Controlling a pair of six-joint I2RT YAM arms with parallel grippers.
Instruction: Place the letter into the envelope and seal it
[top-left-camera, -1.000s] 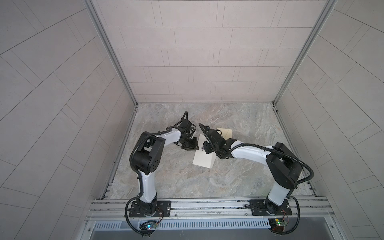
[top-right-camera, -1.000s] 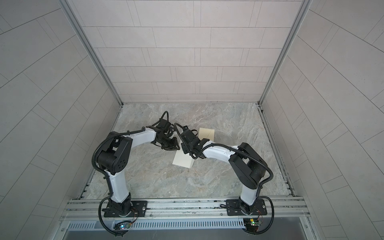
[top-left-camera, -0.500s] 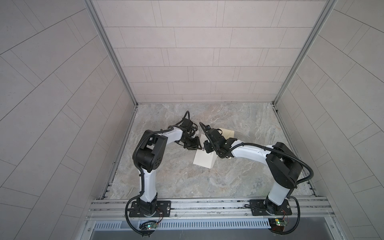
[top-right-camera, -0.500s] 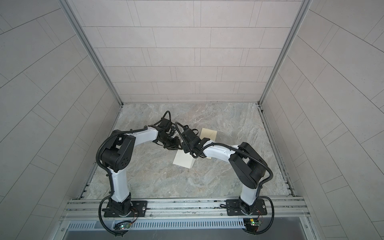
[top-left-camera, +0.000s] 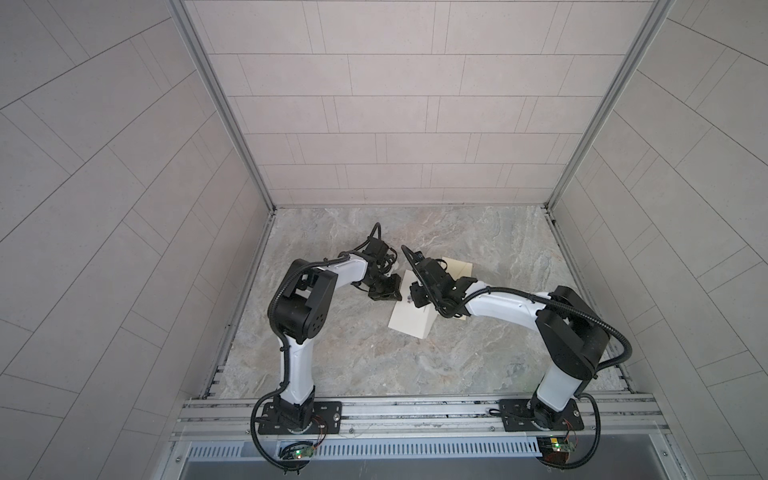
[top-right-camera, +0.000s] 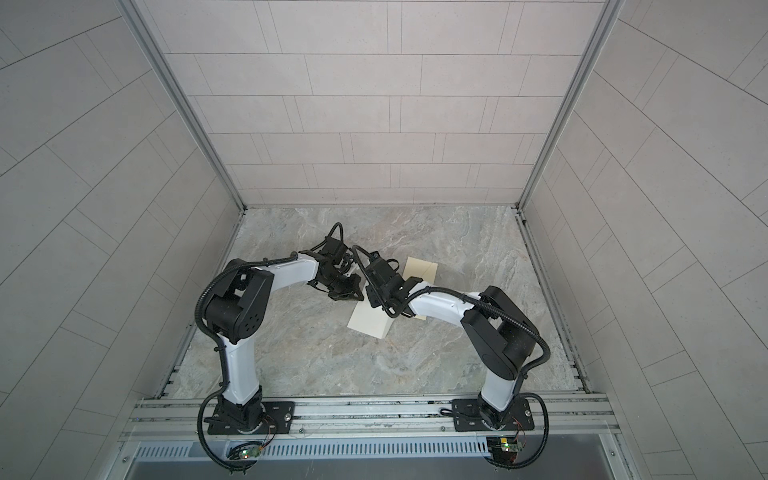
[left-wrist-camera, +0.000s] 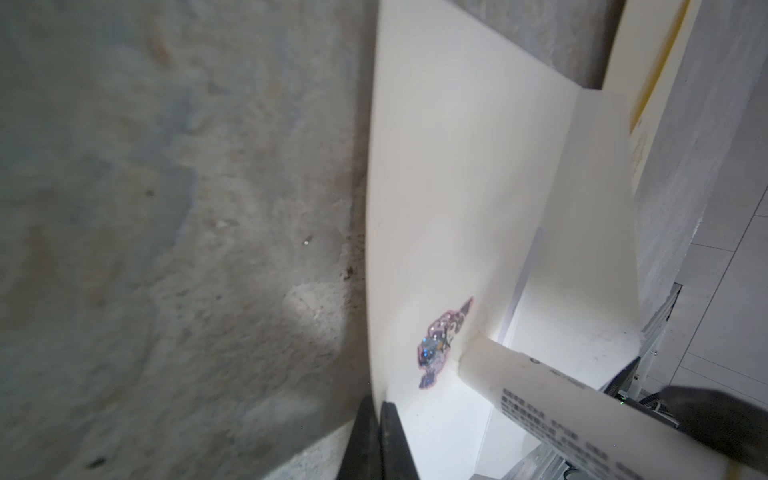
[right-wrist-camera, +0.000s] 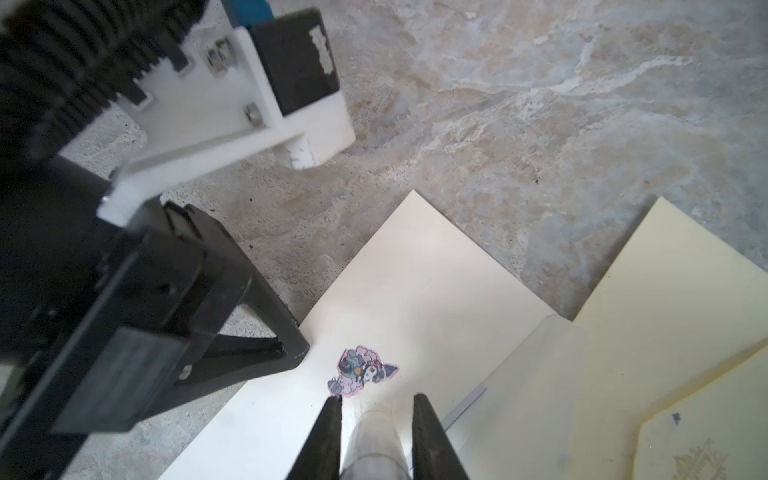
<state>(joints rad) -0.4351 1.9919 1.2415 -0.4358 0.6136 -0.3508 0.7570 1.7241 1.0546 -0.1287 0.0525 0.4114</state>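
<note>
Right now your left gripper (left-wrist-camera: 376, 409) is pinched shut on the edge of the white envelope, whose flap is open. Your right gripper (right-wrist-camera: 376, 399) clamps a tube (right-wrist-camera: 376, 449) against it. Sealing is still left, I'd judge.

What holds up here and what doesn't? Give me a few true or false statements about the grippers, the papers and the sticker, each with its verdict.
1. The left gripper is shut on the edge of the white paper. True.
2. The right gripper is empty. False: it holds a white tube, whose tip touches the white paper.
3. The sticker is on the cream paper. False: it is on the white paper, right beside the tube's tip.
4. The cream paper lies next to the white paper. True.
</note>
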